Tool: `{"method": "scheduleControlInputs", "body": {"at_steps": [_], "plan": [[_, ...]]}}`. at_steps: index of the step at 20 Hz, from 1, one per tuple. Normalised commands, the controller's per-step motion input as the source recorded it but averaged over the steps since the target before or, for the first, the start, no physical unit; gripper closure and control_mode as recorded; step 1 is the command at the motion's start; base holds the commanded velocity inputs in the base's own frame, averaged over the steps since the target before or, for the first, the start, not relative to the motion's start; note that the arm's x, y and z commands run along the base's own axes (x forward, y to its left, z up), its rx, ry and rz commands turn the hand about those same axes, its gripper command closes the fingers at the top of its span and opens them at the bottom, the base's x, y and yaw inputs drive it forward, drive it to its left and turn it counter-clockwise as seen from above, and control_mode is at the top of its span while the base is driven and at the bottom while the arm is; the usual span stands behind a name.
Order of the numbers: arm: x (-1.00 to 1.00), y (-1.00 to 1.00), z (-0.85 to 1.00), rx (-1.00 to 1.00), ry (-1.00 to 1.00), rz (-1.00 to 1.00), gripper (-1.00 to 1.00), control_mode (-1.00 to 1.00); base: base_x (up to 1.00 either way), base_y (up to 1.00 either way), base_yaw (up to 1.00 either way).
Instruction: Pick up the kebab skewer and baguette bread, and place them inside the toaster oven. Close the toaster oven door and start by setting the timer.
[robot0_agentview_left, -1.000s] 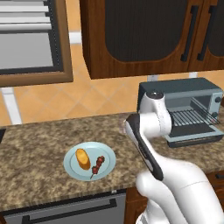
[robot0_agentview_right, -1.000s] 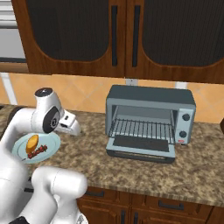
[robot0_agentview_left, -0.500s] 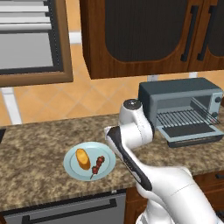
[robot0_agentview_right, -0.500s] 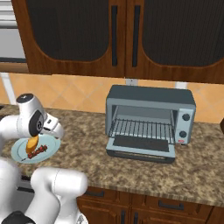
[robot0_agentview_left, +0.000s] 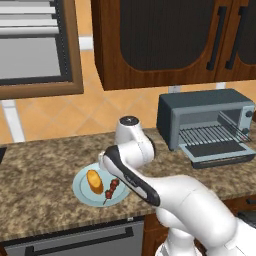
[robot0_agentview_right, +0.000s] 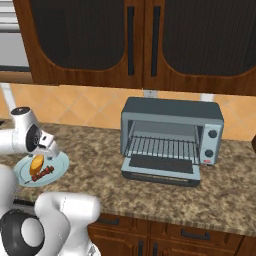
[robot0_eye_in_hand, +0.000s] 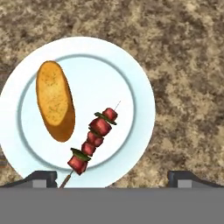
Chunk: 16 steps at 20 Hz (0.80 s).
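A pale blue plate (robot0_eye_in_hand: 144, 87) on the granite counter holds the golden baguette bread (robot0_eye_in_hand: 54, 100) on its left and the kebab skewer (robot0_eye_in_hand: 94, 140) beside it, slanting. My gripper (robot0_eye_in_hand: 112, 178) hovers open above the plate, its fingertips (robot0_eye_in_hand: 41, 177) wide apart and nothing between them. From the left base view the hand sits just above the plate (robot0_agentview_left: 82, 192), bread (robot0_agentview_left: 94, 181) and skewer (robot0_agentview_left: 111, 189). The blue-grey toaster oven (robot0_agentview_right: 172, 132) stands to the right with its door (robot0_agentview_right: 162, 167) dropped open and the wire rack showing.
Dark wooden cabinets (robot0_agentview_right: 135, 40) hang over the counter. A framed appliance (robot0_agentview_left: 30, 45) is mounted at the upper left. The oven's knobs (robot0_agentview_right: 212, 142) are on its right side. Granite counter (robot0_agentview_right: 95, 160) stretches between plate and oven.
The arm has swung left, away from the toaster oven, and the hand now hangs over the plate. The jaws stayed open; food and oven did not move.
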Motion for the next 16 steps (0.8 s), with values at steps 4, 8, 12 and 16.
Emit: {"method": "scheduleControlInputs", "body": {"at_steps": [4, 8, 12, 16], "plan": [[0.18, 0.45, -0.08, 0.0, 0.16, 0.12, -1.0, -1.0, 0.0, 0.0, 0.0], [0.13, 0.21, -0.25, 0.0, 0.06, 0.08, -1.0, -1.0, 0.0, 0.0, 0.0], [0.21, 0.33, -0.27, 0.01, 0.1, 0.06, -1.0, -1.0, 0.0, 0.0, 0.0], [0.03, 0.31, -0.38, 0.02, 0.04, 0.01, -1.0, -1.0, 0.0, 0.0, 0.0]]}}
